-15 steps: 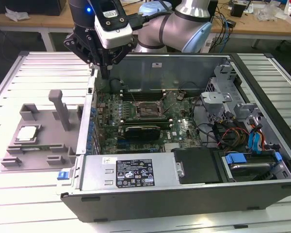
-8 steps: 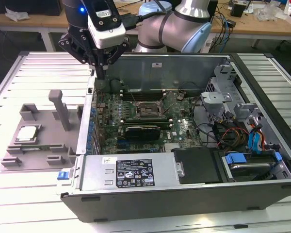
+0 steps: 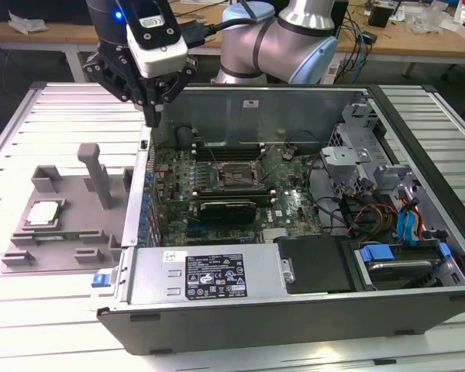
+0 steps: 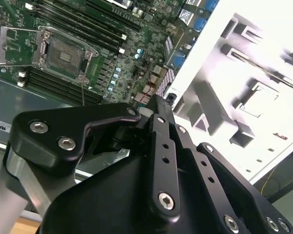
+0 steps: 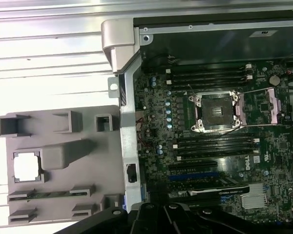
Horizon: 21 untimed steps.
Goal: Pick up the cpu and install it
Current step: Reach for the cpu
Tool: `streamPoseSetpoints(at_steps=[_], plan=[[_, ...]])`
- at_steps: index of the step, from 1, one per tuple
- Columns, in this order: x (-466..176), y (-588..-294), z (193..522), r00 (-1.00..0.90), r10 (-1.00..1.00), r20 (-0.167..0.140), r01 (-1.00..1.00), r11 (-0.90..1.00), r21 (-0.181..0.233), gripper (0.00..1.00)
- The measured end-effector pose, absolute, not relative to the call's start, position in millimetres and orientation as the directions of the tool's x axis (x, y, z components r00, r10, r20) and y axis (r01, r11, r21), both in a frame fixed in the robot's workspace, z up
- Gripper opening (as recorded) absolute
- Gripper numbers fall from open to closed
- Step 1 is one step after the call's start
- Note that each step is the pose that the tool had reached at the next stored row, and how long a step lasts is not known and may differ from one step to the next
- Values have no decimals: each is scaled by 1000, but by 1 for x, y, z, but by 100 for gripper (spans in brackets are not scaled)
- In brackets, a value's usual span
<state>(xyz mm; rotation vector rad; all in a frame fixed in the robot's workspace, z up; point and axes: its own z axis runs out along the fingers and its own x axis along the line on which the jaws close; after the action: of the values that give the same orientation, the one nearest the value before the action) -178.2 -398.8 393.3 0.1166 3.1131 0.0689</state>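
The cpu (image 3: 45,213) is a small silvery square chip lying flat in a recess of the grey holder plate (image 3: 70,194), at the exterior view's left, outside the computer case. It is also seen in both wrist views (image 5: 28,166) (image 4: 256,102). The dark socket frame (image 3: 234,175) (image 5: 216,111) (image 4: 63,53) sits on the green motherboard with its metal bracket swung open. My gripper (image 3: 150,115) hangs above the case's left wall, well above and apart from the cpu. Its fingers (image 4: 156,109) are drawn together with nothing between them.
The open computer case (image 3: 418,302) takes up the middle and right of the slatted table. Its left wall (image 5: 122,117) stands between the holder plate and the motherboard. A grey post (image 3: 97,170) rises from the holder plate. A narrow green memory stick (image 5: 49,194) lies in the plate's slot.
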Motion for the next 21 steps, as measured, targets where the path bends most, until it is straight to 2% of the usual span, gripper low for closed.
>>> streamPoseSetpoints(at_steps=[21], plan=[[-221, -399, 393, -997, 75, -25, 74, 996, 45, 11]])
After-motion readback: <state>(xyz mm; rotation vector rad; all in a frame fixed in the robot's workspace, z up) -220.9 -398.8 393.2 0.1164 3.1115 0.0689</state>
